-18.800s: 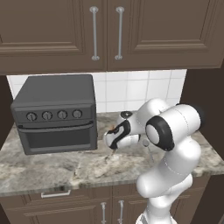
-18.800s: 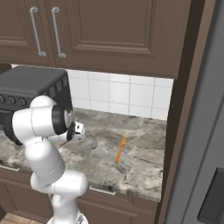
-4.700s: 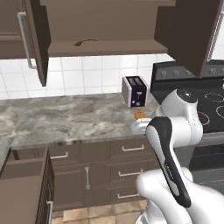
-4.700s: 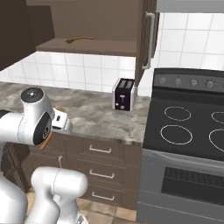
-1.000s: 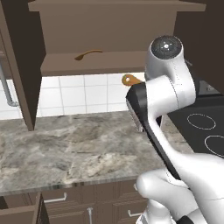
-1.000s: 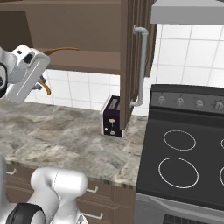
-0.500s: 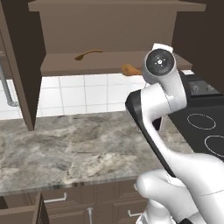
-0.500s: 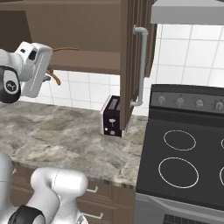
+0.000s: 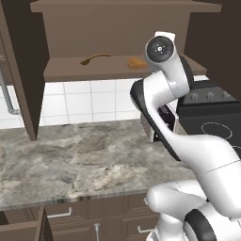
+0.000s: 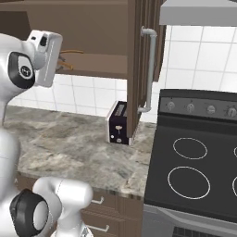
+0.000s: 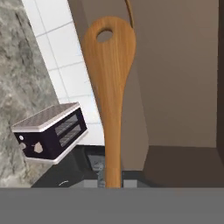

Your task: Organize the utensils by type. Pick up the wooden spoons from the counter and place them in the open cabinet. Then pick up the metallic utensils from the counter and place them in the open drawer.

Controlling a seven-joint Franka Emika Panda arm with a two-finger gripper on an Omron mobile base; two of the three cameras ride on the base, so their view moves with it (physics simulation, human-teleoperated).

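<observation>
In the hand view, the end effector (image 11: 113, 181) is gripping the handle of an orange-brown wooden spoon with a flat, wide oval bowl pierced by a round hole (image 11: 109, 70), its two dark tips closing on the handle at the bottom of the picture, and the spoon is rising straight ahead toward the smooth, lighter brown inside of the open dark brown wall cabinet (image 11: 183, 78). That view is also showing a boxy black toaster with a pale ribbed side and two slots (image 11: 50, 131), which is standing against the white square-tiled wall (image 11: 57, 57). The left base view is giving what the hand view cannot: the held spoon's bowl (image 9: 137, 62) is hovering over the right part of the cabinet's lower shelf (image 9: 66, 70), while a second slim orange-brown wooden spoon with a curved handle (image 9: 94, 58) is already lying on that shelf, well to the left. The right base view is adding the cabinet's panelled door with its long silver bar handle (image 10: 149, 69), swung open beside a black glass stove with ring-marked burners (image 10: 190, 171), and the toaster (image 10: 119, 122) sitting at the right end of the grey-and-tan veined stone bench (image 10: 60, 143).
</observation>
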